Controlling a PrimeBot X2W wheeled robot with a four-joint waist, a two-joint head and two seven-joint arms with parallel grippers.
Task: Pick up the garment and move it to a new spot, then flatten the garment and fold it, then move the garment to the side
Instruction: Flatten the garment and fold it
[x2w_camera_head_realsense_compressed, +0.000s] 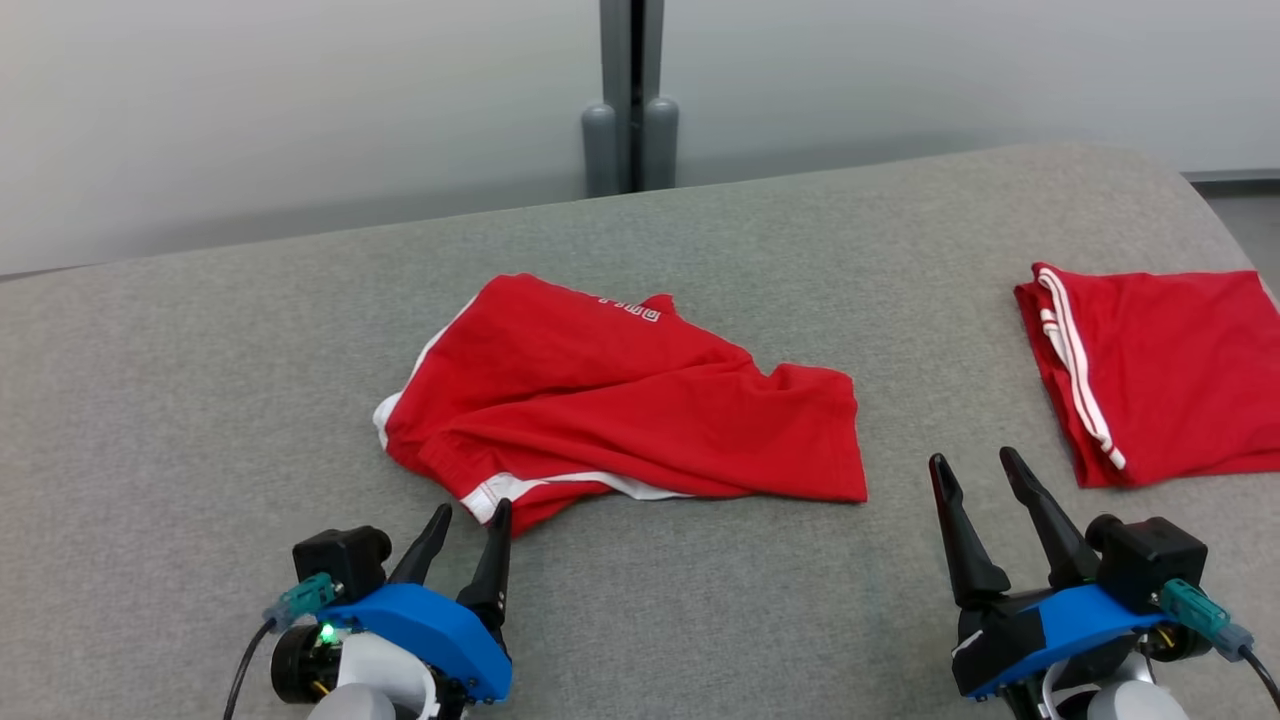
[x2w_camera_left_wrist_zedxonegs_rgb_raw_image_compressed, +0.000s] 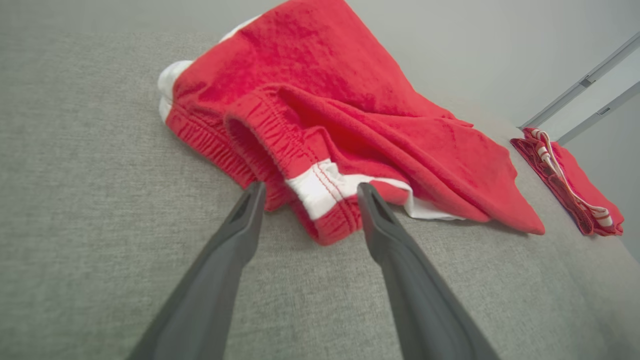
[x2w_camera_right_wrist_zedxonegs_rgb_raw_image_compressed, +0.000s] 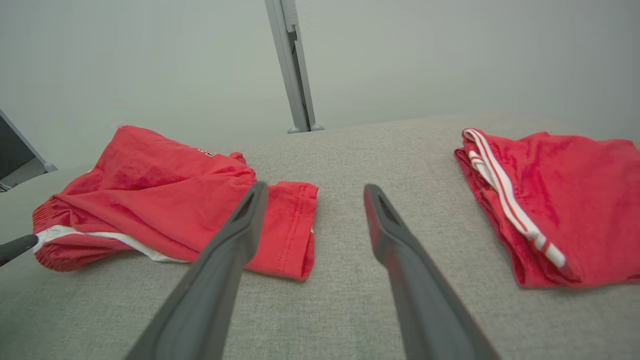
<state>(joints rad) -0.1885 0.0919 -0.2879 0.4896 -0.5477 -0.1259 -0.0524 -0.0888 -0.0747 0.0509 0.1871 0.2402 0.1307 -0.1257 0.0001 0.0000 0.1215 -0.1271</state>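
Spread left gripper (x2w_camera_head_realsense_compressed: 474, 508) flanks garment's (x2w_camera_head_realsense_compressed: 620, 400) near waistband edge.

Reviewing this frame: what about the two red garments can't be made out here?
The white lettering on the crumpled shorts: head view, too small, partly folded under.
The folded shorts: head view, far side cut off by the right edge.
Whether the left gripper touches the waistband: head view, fingertips overlap it.

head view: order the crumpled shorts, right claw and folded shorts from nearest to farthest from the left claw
1. crumpled shorts, centre, waistband just by the left claw tips.
2. right claw, lower right.
3. folded shorts, far right, beyond the right claw.
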